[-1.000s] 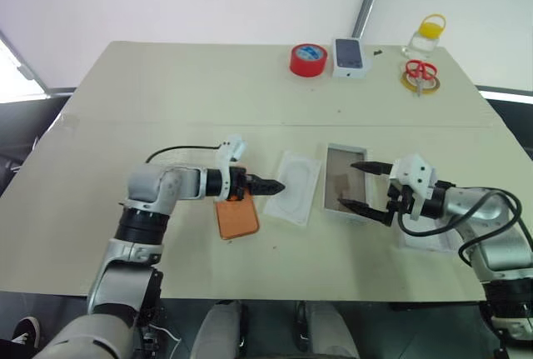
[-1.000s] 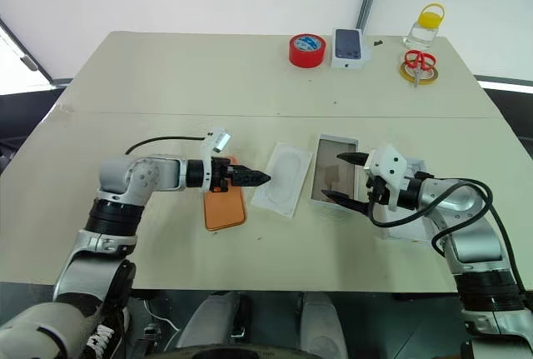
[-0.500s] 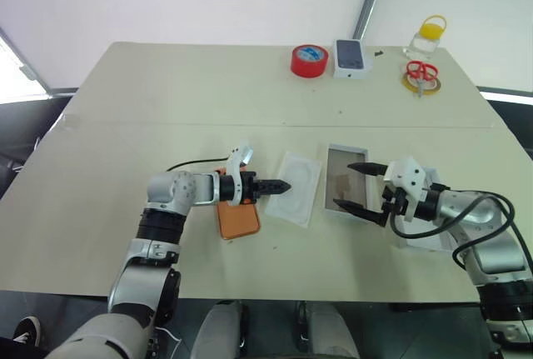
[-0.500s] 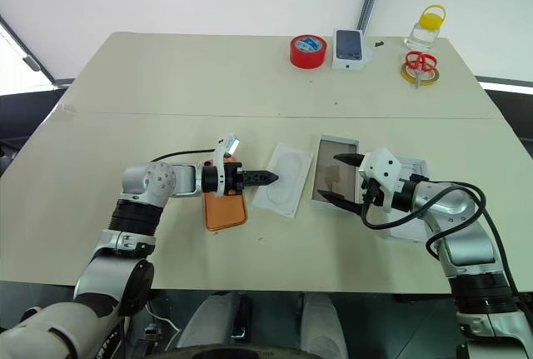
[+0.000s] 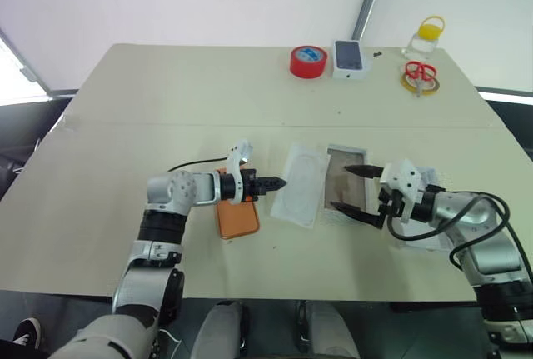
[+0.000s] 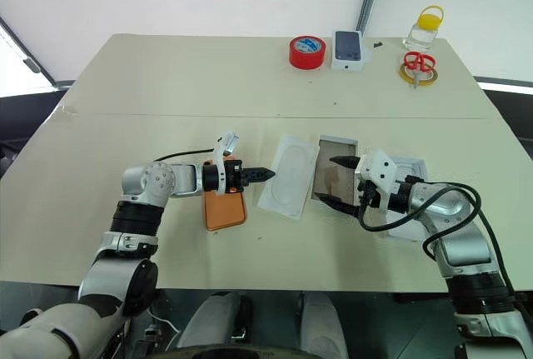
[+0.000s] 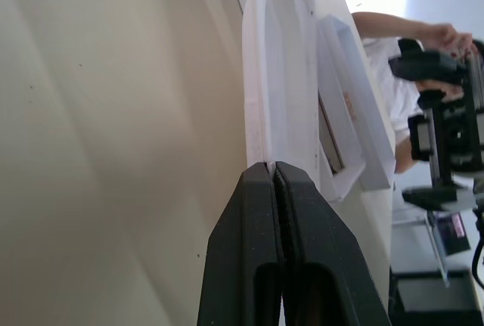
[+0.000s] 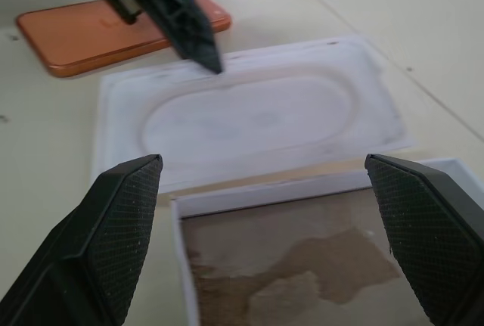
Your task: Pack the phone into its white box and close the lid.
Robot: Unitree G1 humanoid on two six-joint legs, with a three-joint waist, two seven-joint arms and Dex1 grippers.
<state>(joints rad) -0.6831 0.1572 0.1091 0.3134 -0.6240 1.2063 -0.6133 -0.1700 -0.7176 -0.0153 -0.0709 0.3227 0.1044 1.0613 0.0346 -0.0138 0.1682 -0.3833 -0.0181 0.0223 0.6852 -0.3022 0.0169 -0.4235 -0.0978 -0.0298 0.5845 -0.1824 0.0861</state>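
A two-armed humanoid works at a pale counter [image 5: 166, 101], with the packing job at an early stage. The orange phone [image 5: 237, 219] lies flat on the counter under the left wrist, outside the white box [image 5: 343, 185], which sits open and empty just right of centre with its greyish-brown floor showing. Between the two lies a thin white card [image 5: 301, 186] bearing an oval outline, one long side close beside the box wall. The left gripper [image 5: 276, 183] is clenched, its two black fingers pressed together with their tips at the card's near edge; whether they pinch the card or merely touch it cannot be told. The right gripper [image 5: 351, 188] stands released, jaws spread wide over the near end of the box without gripping it. The lid [image 6: 410, 167] rests partly hidden behind the right wrist.

The step in hand appears to be clearing the card from beside the box. Next, by this reading, the card must go aside, then the phone be grasped by its edges and lowered squarely into the box while the right gripper steadies it.
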